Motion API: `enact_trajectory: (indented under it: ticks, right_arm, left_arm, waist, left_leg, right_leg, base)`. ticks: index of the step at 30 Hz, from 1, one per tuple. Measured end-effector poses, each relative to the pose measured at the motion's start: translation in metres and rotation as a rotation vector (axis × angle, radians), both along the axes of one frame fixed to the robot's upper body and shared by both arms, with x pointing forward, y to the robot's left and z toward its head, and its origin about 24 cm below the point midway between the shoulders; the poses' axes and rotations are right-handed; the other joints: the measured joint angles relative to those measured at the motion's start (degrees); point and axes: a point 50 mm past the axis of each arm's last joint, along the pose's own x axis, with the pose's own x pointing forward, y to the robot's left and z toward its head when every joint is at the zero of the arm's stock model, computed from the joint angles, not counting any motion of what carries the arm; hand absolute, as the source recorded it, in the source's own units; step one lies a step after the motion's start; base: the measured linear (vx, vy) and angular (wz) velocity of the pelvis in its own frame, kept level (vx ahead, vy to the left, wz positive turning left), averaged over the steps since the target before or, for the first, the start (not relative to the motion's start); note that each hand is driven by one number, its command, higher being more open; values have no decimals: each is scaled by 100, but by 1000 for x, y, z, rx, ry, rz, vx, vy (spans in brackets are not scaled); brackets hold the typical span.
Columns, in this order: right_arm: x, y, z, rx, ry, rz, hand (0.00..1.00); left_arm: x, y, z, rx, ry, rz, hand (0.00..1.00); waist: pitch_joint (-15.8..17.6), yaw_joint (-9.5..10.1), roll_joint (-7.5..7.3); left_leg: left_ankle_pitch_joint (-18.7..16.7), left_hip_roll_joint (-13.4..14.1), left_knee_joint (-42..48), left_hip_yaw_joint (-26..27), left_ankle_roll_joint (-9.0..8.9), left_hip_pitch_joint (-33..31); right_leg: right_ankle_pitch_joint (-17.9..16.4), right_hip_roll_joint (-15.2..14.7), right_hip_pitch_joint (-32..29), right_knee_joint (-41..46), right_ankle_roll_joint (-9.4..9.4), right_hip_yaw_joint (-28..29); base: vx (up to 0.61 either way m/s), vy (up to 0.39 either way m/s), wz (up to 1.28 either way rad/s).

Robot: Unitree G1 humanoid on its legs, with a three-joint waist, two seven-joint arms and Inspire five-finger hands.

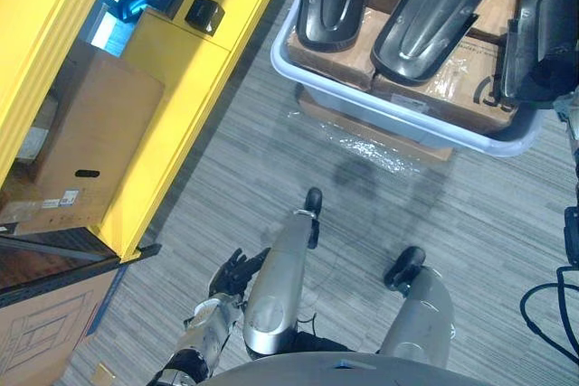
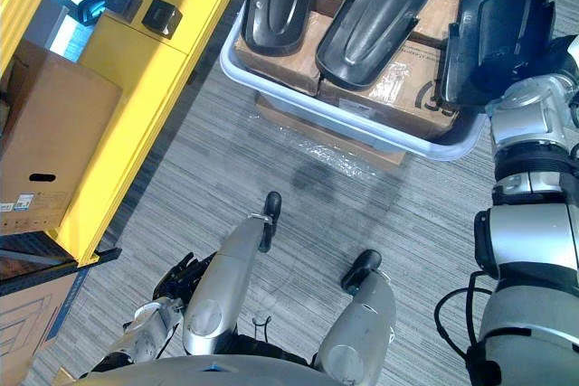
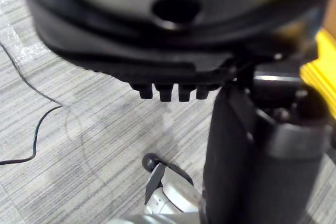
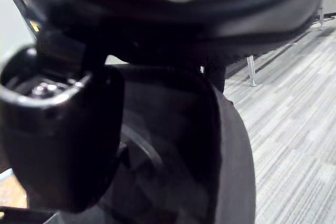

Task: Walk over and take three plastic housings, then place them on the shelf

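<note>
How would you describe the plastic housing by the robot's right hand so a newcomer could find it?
Find the pale tray of cardboard boxes on the carpet beside the yellow shelf. Lifted above the boxes, it is the rightmost housing of three dark ones, the one at the right hand.

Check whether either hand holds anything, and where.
Left hand holds nothing. Right hand holds the near end of the rightmost housing.

Right hand [image 4: 63,145] partly hidden (inside housing [image 4: 233,171])
</note>
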Motion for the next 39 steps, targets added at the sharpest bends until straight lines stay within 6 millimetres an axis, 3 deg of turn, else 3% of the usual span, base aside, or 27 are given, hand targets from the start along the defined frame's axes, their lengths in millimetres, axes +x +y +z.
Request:
enact_trajectory:
  ticks: [5,8,13,14,17,19,22,25,31,35,39]
  right_arm:
    - [1,3,7,-82,-59,4,0]
    - [0,7,13,-124,-131,20,0]
    - [-4,25,13,-143,-284,86,0]
    - [-8,34,5,-140,-345,121,0]
    - [-18,53,-21,-149,-391,181,0]
    - [-23,77,-46,-148,-408,256,0]
    - [-28,100,-80,-138,-376,320,0]
    - [-28,116,-95,-120,-369,372,0]
    - [-24,158,-95,-152,-432,573,0]
    - [-25,184,-95,-149,-480,703,0]
    - [-28,201,-103,-112,-500,773,0]
  left_arm:
    - [-3,3,0,-18,-2,36,100]
    - [-7,9,2,-25,-15,84,100]
    - [9,22,32,-38,-198,207,100]
    - [20,27,53,-44,-308,243,100]
    - [36,32,91,-88,-491,290,100]
    - [49,32,119,-165,-614,300,100]
    - [57,18,136,-315,-671,256,100]
    - [66,-8,143,-511,-654,184,100]
    - [71,-62,147,-812,-515,33,100]
    - [76,-79,141,-856,-445,-6,100]
    - [78,-82,125,-865,-365,21,100]
  waist:
    - [36,-85,-53]
    - [127,-170,-188]
    - [279,-366,-618]
    - [280,-452,-763]
    - [162,-563,-954]
    - [-151,-676,-1141]
    - [-593,-823,-1304]
    - [-838,-913,-1344]
    - [-1178,-981,-1315]
    - [-1465,-1088,-1281]
    - [-1667,-1115,-1290]
  left_leg:
    - [0,21,-81,-16,-3,225]
    - [5,33,-256,9,-13,502]
    - [273,-5,-1122,79,-90,1319]
    - [396,-6,-1442,92,-123,1614]
    - [467,-3,-1834,118,-161,2109]
    - [489,4,-2156,244,-185,2404]
    - [488,4,-2422,469,-184,2796]
    - [481,2,-2535,647,-177,3112]
    - [467,9,-2845,948,-182,3630]
    - [468,9,-3011,1025,-182,3764]
    - [475,4,-3101,1101,-174,3816]
  right_leg:
    - [16,54,271,-150,18,-46]
    - [54,111,556,-372,50,-54]
    - [207,195,1244,-1017,65,-181]
    - [271,245,1516,-1257,79,-250]
    - [384,316,2004,-1596,106,-383]
    - [540,376,2220,-1927,154,-382]
    - [815,422,2600,-2446,241,-372]
    - [1032,443,2905,-2732,312,-374]
    - [1124,474,3129,-2850,323,-220]
    - [1197,508,3169,-2965,304,-132]
    - [1230,512,3219,-3154,258,-42]
  base:
    - [6,-1,1]
    - [36,-2,-3]
    - [82,-41,2]
    - [98,-50,5]
    - [164,-73,1]
    - [161,-39,-18]
    - [175,4,-27]
    - [125,18,-23]
    - [48,13,-25]
    - [-16,22,-11]
    - [-54,8,-12]
